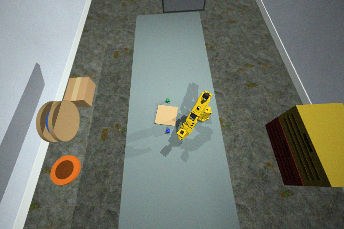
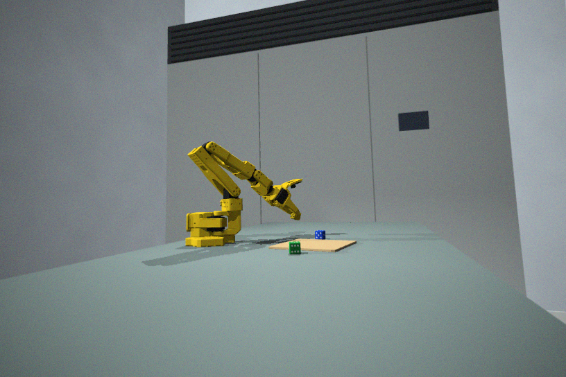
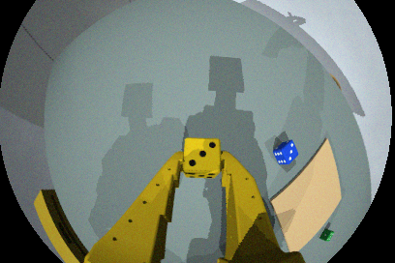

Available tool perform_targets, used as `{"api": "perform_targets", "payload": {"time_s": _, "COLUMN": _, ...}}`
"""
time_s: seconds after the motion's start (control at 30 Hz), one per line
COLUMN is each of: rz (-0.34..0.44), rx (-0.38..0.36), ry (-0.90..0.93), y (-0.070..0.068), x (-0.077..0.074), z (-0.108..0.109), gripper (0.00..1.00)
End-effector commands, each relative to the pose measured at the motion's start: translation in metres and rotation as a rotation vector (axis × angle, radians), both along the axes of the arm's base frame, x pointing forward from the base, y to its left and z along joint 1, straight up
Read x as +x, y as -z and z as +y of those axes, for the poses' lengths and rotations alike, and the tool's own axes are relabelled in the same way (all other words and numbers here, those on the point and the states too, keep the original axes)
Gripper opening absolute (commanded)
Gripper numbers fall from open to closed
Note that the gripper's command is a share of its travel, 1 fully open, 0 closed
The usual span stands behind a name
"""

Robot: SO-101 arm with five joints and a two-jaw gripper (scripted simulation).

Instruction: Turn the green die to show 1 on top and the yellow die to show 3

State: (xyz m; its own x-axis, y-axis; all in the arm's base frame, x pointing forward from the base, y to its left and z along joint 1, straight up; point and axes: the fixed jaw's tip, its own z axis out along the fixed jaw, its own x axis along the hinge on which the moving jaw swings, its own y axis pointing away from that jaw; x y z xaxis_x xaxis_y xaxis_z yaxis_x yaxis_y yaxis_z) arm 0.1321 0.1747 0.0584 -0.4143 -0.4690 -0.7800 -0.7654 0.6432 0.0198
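Exterior view shows the bench [image 2: 320, 318] as a long grey-green slab with the arm [image 2: 219, 176] folded over its base and reaching out, the hand [image 2: 295, 215] raised above the surface. Under and just beyond the hand lies the mat [image 2: 320, 244], flat on the bench. From the wrist, the hand [image 3: 201, 165] is pinching the yellow die [image 3: 200, 157] between its fingertips, clear of the bench; the face turned toward the camera shows three dark pips, and which face is uppermost cannot be told. To the right of the hand, off the mat [image 3: 313, 195] near its edge, sits the blue die [image 3: 286, 152]. Farther right and nearer the wrist, past the mat's other side, the green die [image 3: 327, 234] rests on the bench. From above, the green die [image 1: 167, 99] and blue die [image 1: 167, 130] flank the mat [image 1: 166, 114], neither on it.
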Motion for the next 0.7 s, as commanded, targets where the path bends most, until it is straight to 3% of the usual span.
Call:
{"api": "perform_targets", "payload": {"time_s": 0.0, "rz": -0.069, "rx": 0.074, "ry": 0.006, "y": -0.0057, "x": 0.0088, "z": 0.0070, "gripper": 0.00}}
{"api": "perform_targets", "payload": {"time_s": 0.3, "rz": -0.159, "rx": 0.178, "ry": 0.008, "y": -0.0064, "x": 0.0132, "z": 0.0111, "gripper": 0.00}}
{"api": "perform_targets", "payload": {"time_s": 0.67, "rz": -0.209, "rx": 0.235, "ry": 0.009, "y": -0.0086, "x": 0.0136, "z": 0.0109, "gripper": 0.00}}
